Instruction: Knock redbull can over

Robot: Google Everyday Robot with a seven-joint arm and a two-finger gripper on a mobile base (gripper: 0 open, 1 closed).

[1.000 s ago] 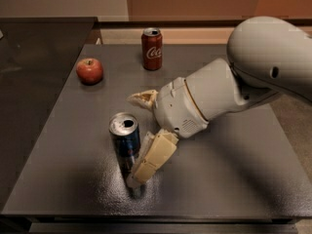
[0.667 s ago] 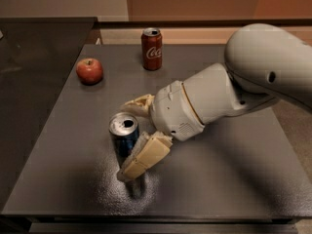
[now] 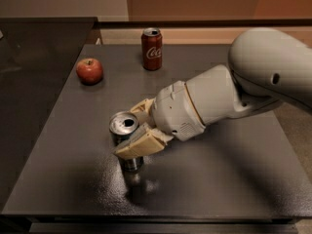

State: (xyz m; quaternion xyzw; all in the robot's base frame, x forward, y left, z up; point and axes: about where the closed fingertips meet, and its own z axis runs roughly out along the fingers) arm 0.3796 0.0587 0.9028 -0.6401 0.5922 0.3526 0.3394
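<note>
The redbull can, slim with a blue and silver body and an open silver top, stands near the front left of the dark table. My gripper reaches in from the right on a bulky white arm. Its tan fingers are closing and sit either side of the can. The front finger lies across the can's body and hides its middle. The rear finger is just behind the can's top. The can still looks about upright.
A red cola can stands at the back centre of the table. A red apple lies at the back left. A darker counter adjoins the table on the left. The table's front edge is close below the can.
My gripper has moved left toward the can. The front finger has swung up from pointing downward beside the can to lying across its body. The can remains standing.
</note>
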